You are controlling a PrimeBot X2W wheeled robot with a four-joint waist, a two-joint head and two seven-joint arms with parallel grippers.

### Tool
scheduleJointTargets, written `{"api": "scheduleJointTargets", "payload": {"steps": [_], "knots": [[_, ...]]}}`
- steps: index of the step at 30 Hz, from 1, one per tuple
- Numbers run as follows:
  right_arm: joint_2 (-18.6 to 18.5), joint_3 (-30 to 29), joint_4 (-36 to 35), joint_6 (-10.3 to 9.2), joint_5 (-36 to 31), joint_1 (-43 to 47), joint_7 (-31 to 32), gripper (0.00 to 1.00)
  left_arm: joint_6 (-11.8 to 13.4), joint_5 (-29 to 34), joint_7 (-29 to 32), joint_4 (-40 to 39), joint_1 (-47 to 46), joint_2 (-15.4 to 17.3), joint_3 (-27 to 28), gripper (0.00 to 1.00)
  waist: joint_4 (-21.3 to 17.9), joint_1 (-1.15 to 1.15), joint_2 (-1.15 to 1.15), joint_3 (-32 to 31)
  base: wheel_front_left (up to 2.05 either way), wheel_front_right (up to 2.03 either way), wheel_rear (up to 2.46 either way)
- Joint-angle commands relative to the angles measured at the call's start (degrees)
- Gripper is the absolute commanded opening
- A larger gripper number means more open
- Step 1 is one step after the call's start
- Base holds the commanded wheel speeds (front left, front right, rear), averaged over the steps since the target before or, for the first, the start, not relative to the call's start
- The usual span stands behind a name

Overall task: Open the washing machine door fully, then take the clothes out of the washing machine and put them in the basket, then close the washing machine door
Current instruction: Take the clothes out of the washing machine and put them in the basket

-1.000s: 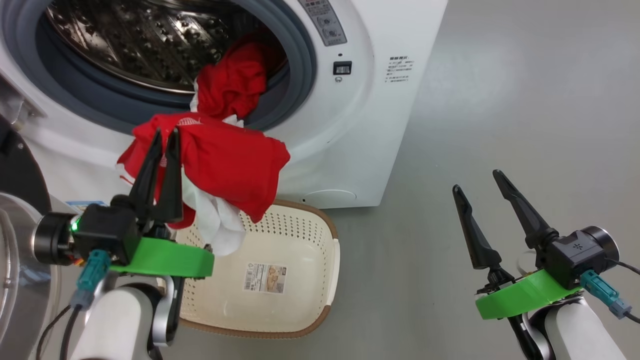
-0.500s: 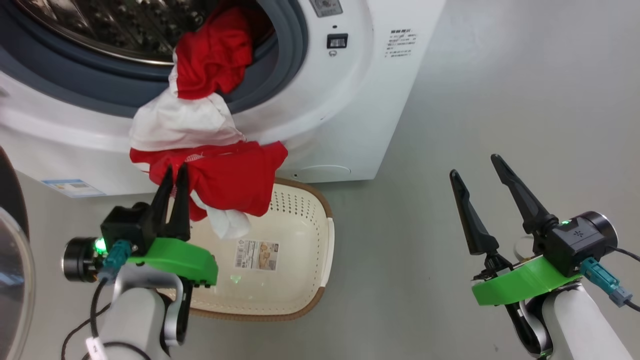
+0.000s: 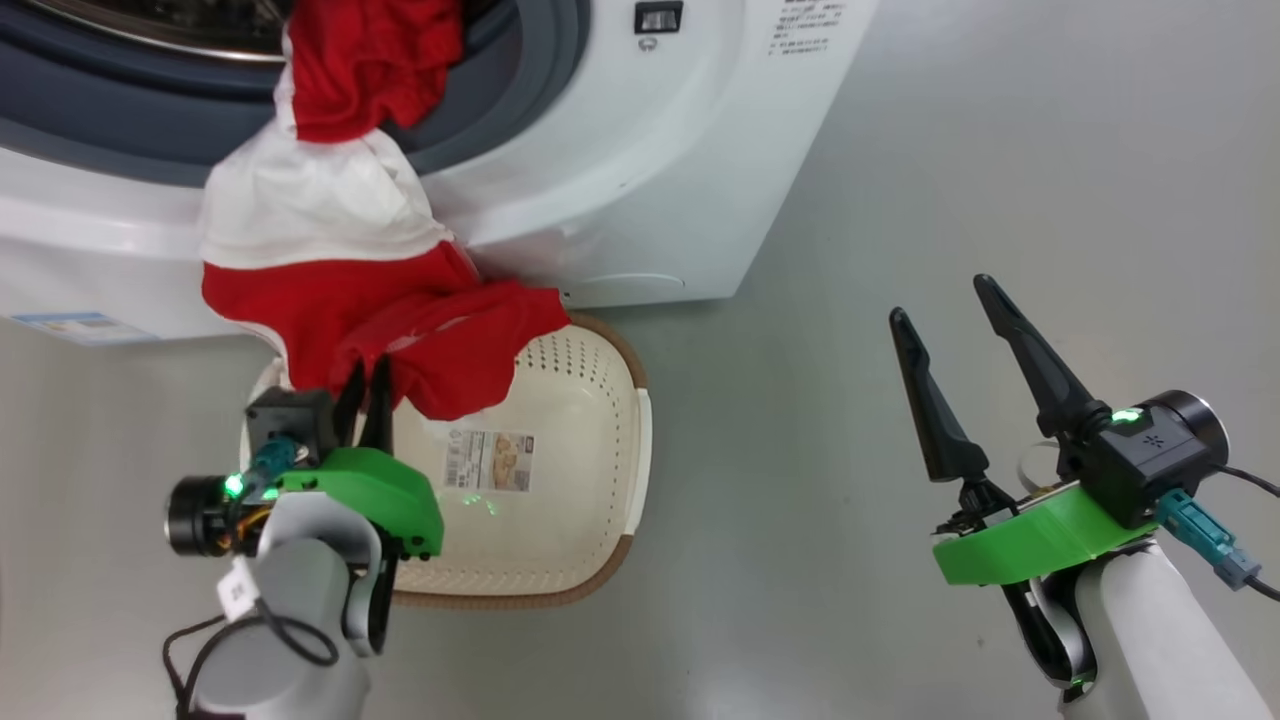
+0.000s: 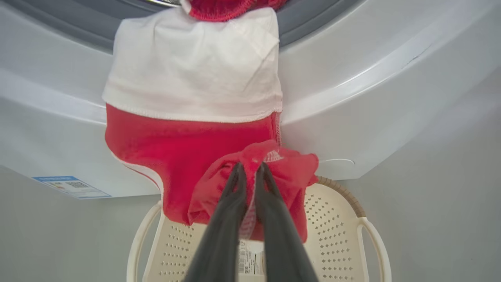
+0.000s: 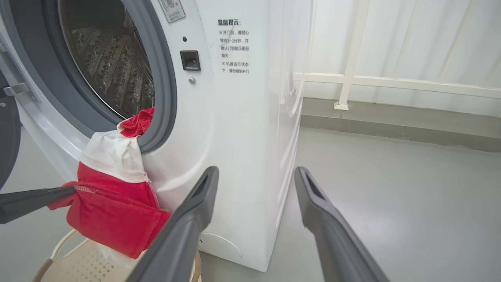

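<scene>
Head view: left tool [image 3: 367,373] clamped on red clothes [image 3: 320,300], held low over the basket [image 3: 575,400], presumably for release; garment's other end trails from the washing machine [image 3: 640,180] drum; right tool [image 3: 940,298] spread wide, empty.

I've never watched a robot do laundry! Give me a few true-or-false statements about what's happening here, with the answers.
1. The left gripper is shut on the red and white clothes. True.
2. The right gripper holds a white sock. False: its fingers stand apart with nothing between them.
3. The clothes are wholly out of the washing machine. False: their upper end is in the round opening, and the rest hangs down over the front.
4. The basket sits on the floor right in front of the machine, below the hanging clothes. True.
5. The basket is piled full. False: the paper label on its bottom is in plain sight.
</scene>
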Motion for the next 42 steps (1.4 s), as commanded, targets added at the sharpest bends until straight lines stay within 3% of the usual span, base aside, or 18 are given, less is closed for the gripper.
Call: {"api": "scheduleJointTargets", "payload": {"steps": [1,16,30,31,32,33,34,35,42], "knots": [[-0.08,1.78,-1.44,0.28,0.05,-1.29,-0.37,1.0,-0.64,-0.54,-0.72,1.45,-1.58,1.04,1.11,0.0,-0.65,0.0,0.0,1.89,0.0,0.0,0.0],[-0.01,3.36,-1.29,0.28,0.64,-4.29,-0.37,1.0,-1.97,-2.2,-1.37,21.06,-9.8,0.19,-0.17,0.0,-3.3,0.0,0.0,8.37,0.0,0.0,0.0],[0.04,4.08,-1.43,0.28,0.95,-5.98,-0.37,1.0,-0.95,-3.35,0.09,25.38,-11.21,0.21,-0.84,0.0,-4.69,0.0,0.0,12.09,0.0,0.0,0.0],[0.04,4.1,-1.43,0.28,0.96,-6.06,-0.37,1.0,-0.77,-3.38,0.0,25.43,-11.36,0.28,-0.87,0.09,-4.73,0.0,0.0,12.28,0.0,0.0,0.0],[0.04,4.1,-1.43,0.28,0.95,-6.12,-0.37,1.0,-0.65,-3.4,-0.09,25.48,-11.51,0.3,-0.93,0.35,-4.75,0.0,0.0,12.45,0.0,0.0,0.0],[0.04,4.07,-1.43,0.28,0.94,-6.16,-0.37,1.0,-0.57,-3.5,-0.16,25.52,-11.63,0.31,-0.93,0.47,-4.75,0.0,0.0,12.59,0.0,0.0,0.0],[0.01,4.02,-1.45,0.28,0.95,-6.21,-0.37,1.0,-0.48,-3.59,-0.26,25.56,-11.77,0.33,-0.92,0.8,-4.75,0.0,0.0,12.76,0.0,0.0,0.0],[-0.02,4.0,-1.46,0.28,0.97,-6.27,-0.37,1.0,-0.43,-3.65,-0.35,25.59,-11.89,0.38,-0.95,1.0,-4.76,0.0,0.0,12.89,0.0,0.0,0.0],[-0.11,3.54,-1.39,0.28,0.83,-6.46,-0.37,1.0,-0.72,-4.22,-1.11,25.69,-12.93,0.34,-1.07,1.0,-4.25,0.0,0.0,13.26,0.0,0.0,0.0]]}}
